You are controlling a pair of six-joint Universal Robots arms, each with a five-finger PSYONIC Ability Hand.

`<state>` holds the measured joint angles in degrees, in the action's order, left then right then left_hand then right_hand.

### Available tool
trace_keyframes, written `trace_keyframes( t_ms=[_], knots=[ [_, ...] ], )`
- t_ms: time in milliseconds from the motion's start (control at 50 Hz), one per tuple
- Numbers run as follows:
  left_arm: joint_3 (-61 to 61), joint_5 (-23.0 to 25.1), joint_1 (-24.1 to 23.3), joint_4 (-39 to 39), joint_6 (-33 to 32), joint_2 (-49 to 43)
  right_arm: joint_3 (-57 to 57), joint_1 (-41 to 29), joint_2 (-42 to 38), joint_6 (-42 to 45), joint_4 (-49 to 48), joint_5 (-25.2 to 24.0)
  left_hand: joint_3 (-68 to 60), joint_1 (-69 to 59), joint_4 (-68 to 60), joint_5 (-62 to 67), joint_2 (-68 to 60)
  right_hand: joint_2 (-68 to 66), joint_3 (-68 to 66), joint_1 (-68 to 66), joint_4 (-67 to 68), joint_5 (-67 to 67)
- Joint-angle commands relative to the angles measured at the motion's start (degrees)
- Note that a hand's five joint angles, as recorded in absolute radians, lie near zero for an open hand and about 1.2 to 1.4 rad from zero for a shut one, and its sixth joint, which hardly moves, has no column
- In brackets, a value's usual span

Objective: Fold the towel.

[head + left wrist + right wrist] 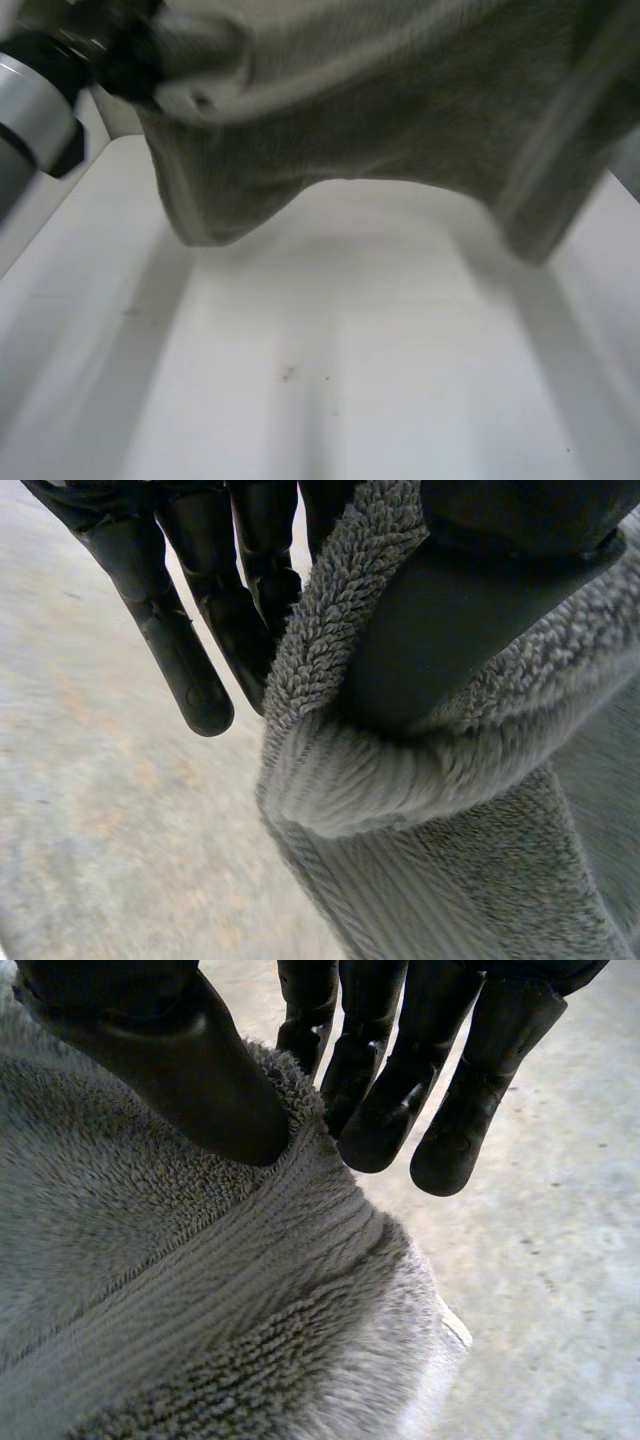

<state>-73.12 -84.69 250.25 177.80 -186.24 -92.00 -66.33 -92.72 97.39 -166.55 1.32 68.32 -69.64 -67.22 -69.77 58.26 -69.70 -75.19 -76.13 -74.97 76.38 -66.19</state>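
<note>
As left hand [470, 630] pinches towel [400, 110] top edge betw. thumb & fingers, right hand [180, 1070] pinches same edge near far corner; towel's long axis runs hand to hand, rest hanging below both, over table [350, 380]; neither arm nearer.

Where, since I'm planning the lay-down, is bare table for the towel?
The white table is bare below the hanging towel, from its lower edge to the near side. It is crowded higher up, where the left hand and right hand pinch the towel.
</note>
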Motion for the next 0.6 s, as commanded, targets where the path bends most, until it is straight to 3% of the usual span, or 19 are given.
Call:
trace_keyframes(
  t_ms=[20, 60, 100, 180, 220, 320, 520, 560, 600],
  knots=[
    [-1.59, 0.23, 5.95, -0.34, 17.66, 4.64, 6.22, 5.36, -0.53, 1.84, 14.5, -2.66, -10.36, -12.78, -10.23, 11.74, -10.3, -4.81, -3.87, -5.03, 3.62, -3.81],
    [-3.86, 0.67, 7.7, -0.78, 23.96, 4.46, 6.39, 5.89, -4.64, 6.21, 21.85, -5.55, -10.36, -12.78, -10.23, 11.74, -10.3, -4.81, -3.87, -5.03, 3.62, -3.81],
    [-5.52, 0.84, 8.06, -0.87, 26.25, 3.94, 6.31, 5.62, -7.36, 9.37, 25.19, -6.26, -10.36, -12.78, -10.23, 11.74, -10.3, -4.81, -3.87, -5.03, 3.62, -3.81],
    [-9.67, 1.02, 7.97, -0.61, 28.74, 2.44, 6.04, 4.48, -11.87, 15.64, 30.5, -6.27, -10.36, -12.78, -10.23, 11.74, -10.3, -4.81, -3.87, -5.03, 3.62, -3.81],
    [-13.35, 1.02, 7.8, -0.26, 29.0, -1.85, 5.95, 0.37, -15.98, 19.23, 33.57, -6.18, -10.36, -12.78, -10.23, 11.74, -10.3, -4.81, -3.87, -5.03, 3.62, -3.81],
    [-16.43, 0.93, 7.97, 0.27, 29.0, -9.75, 6.39, -4.82, -23.27, 20.12, 33.84, -2.85, -10.36, -12.78, -10.23, 11.74, -10.3, -4.81, -3.87, -5.03, 3.62, -3.81],
    [-16.53, 0.23, 8.59, 5.8, 28.74, -23.48, 6.83, -8.43, -36.82, 20.56, 30.95, 2.96, -10.36, -12.78, -10.23, 11.74, -10.3, -4.81, -3.87, -5.03, 3.62, -3.81],
    [-16.7, 0.05, 9.12, 7.13, 28.65, -24.28, 6.22, -9.06, -38.06, 20.56, 29.36, 3.14, -7.36, -9.78, -7.23, 8.74, -7.29, -4.81, -3.87, -5.03, 3.62, -3.81],
    [-16.96, -0.04, 9.91, 8.62, 28.56, -24.72, 4.64, -9.32, -39.55, 20.48, 26.73, 3.66, 11.53, 9.1, 11.65, -10.14, 11.59, -4.81, -3.87, -5.03, 3.62, -3.81]
  ],
)
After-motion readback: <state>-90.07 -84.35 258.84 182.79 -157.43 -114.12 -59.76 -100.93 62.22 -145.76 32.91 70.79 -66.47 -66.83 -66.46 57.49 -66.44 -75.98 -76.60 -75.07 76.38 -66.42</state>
